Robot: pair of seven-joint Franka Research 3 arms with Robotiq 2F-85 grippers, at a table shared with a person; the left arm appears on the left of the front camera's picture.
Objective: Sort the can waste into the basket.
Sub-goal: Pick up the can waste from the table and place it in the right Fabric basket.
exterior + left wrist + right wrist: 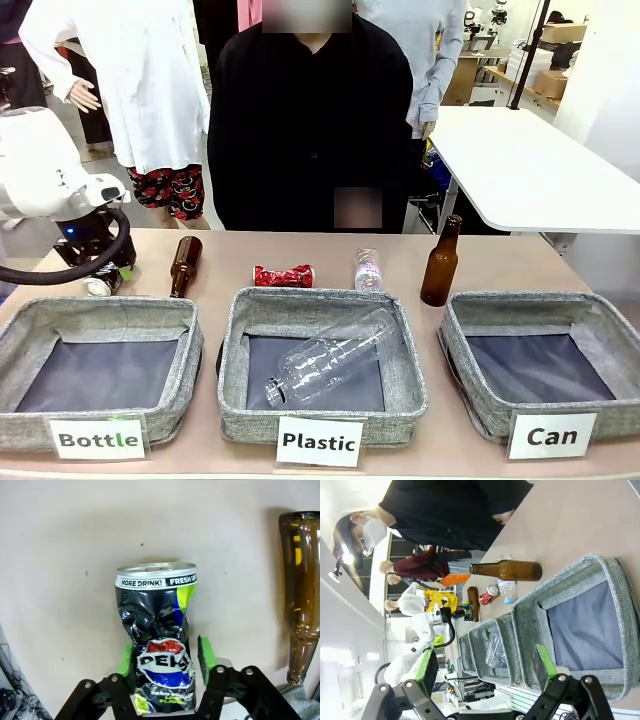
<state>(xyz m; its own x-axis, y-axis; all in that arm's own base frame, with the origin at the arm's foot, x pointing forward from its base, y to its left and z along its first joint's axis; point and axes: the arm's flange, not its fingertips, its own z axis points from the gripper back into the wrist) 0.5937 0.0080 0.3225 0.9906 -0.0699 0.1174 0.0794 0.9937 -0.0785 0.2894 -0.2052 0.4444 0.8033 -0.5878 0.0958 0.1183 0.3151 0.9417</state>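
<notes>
risk, grip: left pincer point(100, 275) is clamped low on the black can point(155, 620). The can is crumpled and slick and the green pads point(126, 661) sit on its dented lower body, so it may twist or slip out on the lift.
risk, neighbour: brown bottle point(300, 595) lies just beside the can on the tabletop point(520, 270). A sideways swing could set it rolling.
risk, route: Can basket point(600, 305) sits at the near-right corner, well apart from the can. The carry crosses the Bottle basket point(100, 305) and Plastic basket point(320, 298), so a drop on the way lands in the wrong one.
risk, crowding: right pincer point(487, 665) hangs off to the side of the Can basket, fingers apart, holding nothing. It is likely clear of the left arm's drop.
black can vs left pincer: between the pads, silver top pointing away from the wrist, near the far-left corner of the tabletop, behind the Bottle basket.
red can point(283, 276): on the tabletop just behind the Plastic basket's far edge, well apart from both pincers, not yet sorted.
Can basket: dark bottom bare where it shows.
</notes>
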